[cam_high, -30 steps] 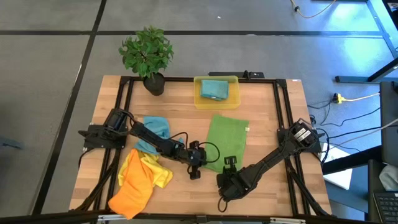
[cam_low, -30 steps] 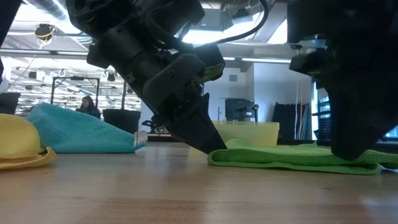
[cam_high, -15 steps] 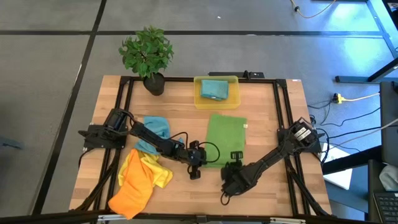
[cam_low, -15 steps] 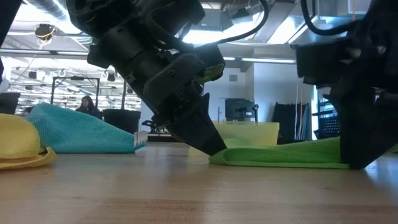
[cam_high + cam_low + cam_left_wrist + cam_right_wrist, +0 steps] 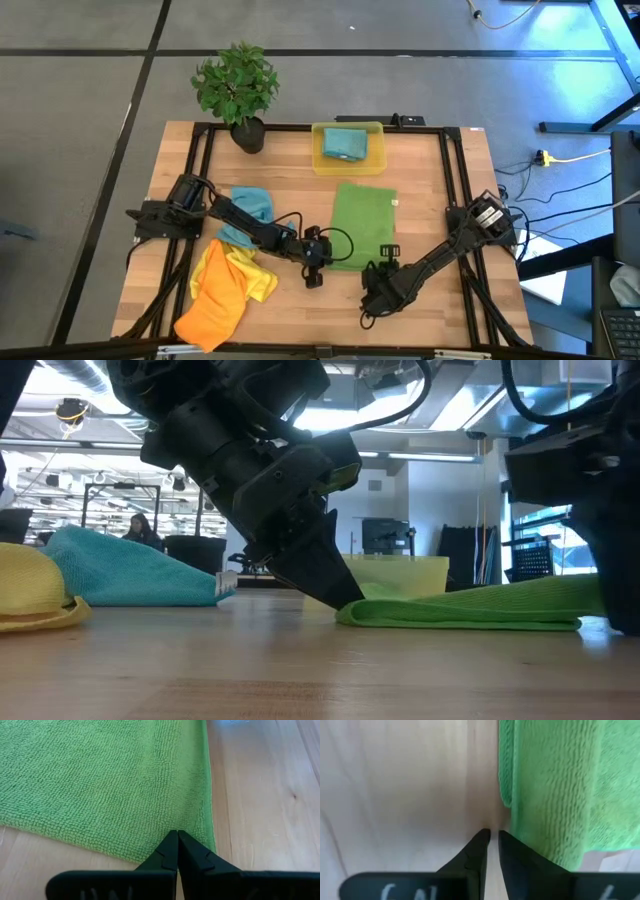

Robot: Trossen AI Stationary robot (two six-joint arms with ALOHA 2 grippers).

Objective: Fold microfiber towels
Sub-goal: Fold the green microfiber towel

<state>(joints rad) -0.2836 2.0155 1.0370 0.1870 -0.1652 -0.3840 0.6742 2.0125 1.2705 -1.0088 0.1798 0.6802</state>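
Observation:
A green towel (image 5: 362, 222) lies folded in the middle of the table and also shows in the low view (image 5: 460, 610). My left gripper (image 5: 326, 264) is shut at its near left corner. My right gripper (image 5: 386, 258) stands at the towel's near right part, its fingers almost shut. There the cloth rises off the table (image 5: 585, 588). A teal towel (image 5: 250, 208) and a crumpled yellow and orange heap (image 5: 225, 290) lie at the left. My left gripper presses its shut fingertips (image 5: 177, 837) down on the towel's near left corner (image 5: 195, 832). It comes slanting down from the table's left, and the corner lies flat on the table. My right gripper meets the towel's near right edge (image 5: 520, 815), which lies beside one finger (image 5: 517, 852). That finger hides the place of contact. The cloth hangs raised at the gripper and slopes down to the table toward the left.
A translucent yellow bin (image 5: 348, 164) with a folded teal towel (image 5: 343, 143) inside stands at the far edge. A potted plant (image 5: 238, 85) stands at the far left corner. Bare wood lies along the near edge and at the right.
My right gripper has gone toward the table's right edge. The green towel's near right part went with it and has risen off the table. The near left corner has stayed under my left gripper.

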